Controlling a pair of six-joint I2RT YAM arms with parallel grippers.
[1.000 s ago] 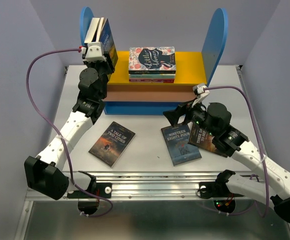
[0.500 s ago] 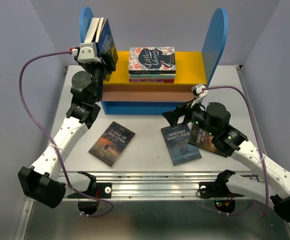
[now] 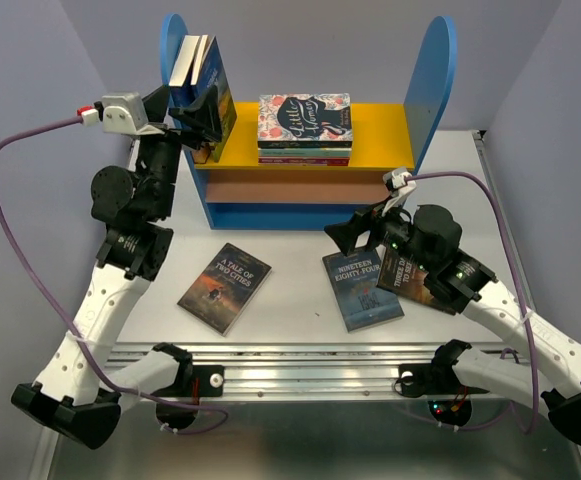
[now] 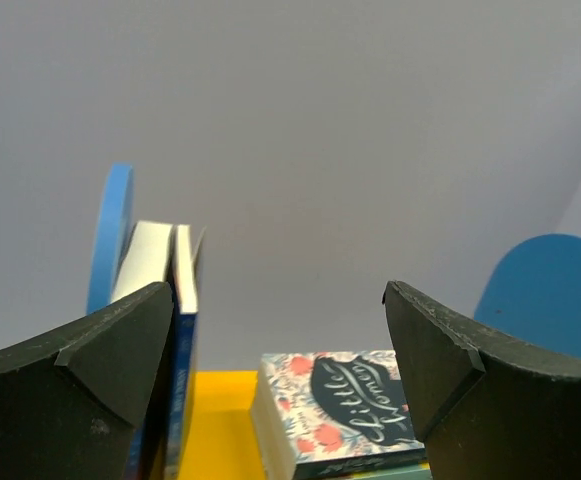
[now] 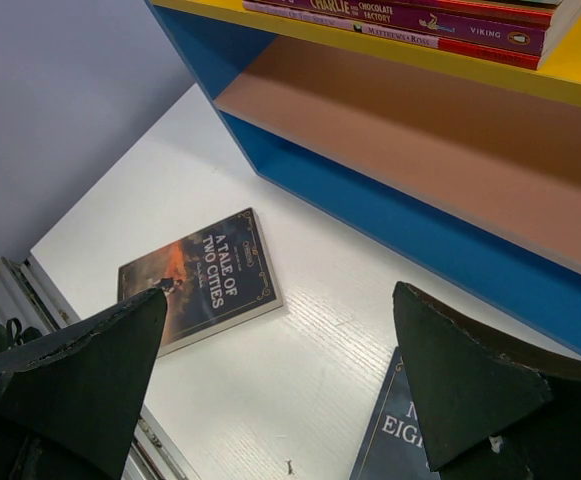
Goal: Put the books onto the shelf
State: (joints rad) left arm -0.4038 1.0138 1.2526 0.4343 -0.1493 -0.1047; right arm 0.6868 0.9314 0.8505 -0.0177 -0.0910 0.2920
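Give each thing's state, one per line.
shelf: upright on table.
left gripper: open, empty.
right gripper: open, empty.
upright books: standing on yellow board, left end.
A Tale of Two Cities: flat on table, cover up.
Nineteen Eighty-Four: flat on table, cover up.
Three Days book: flat, partly under right arm.
Little Women stack: flat on yellow board.

Floral-topped book stack (image 3: 304,128), yellow board

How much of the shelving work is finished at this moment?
Done: two upright paperbacks stand on the yellow board of the blue-sided shelf. In hand: nothing; left claw and right claw are open, empty. Remaining: three dark paperbacks flat on the white table.
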